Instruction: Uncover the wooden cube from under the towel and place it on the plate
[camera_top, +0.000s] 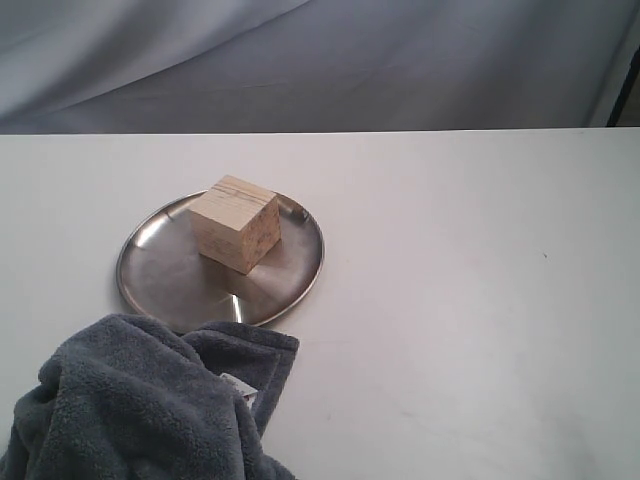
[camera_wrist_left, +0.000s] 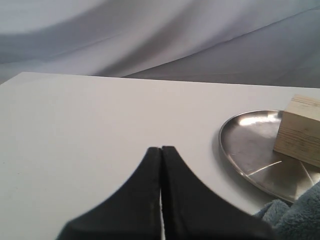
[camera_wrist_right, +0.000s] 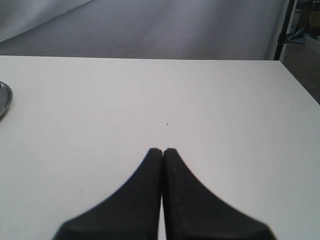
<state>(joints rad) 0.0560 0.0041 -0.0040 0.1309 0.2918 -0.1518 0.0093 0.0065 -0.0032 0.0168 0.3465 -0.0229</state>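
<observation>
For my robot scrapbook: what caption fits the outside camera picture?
Wooden cube sits on the steel plate; the crumpled grey towel lies at the plate's near edge.

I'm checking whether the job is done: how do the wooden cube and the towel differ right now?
The wooden cube stands on the plate; the towel lies bunched beside it, its edge reaching the plate's near rim. The wooden cube is light tan, sharp-edged and rigid; the towel is dark grey-blue, fluffy and crumpled. The wooden cube shows whole; the towel runs out of frame. Shared: both lie uncovered, and nothing grips either.
</observation>
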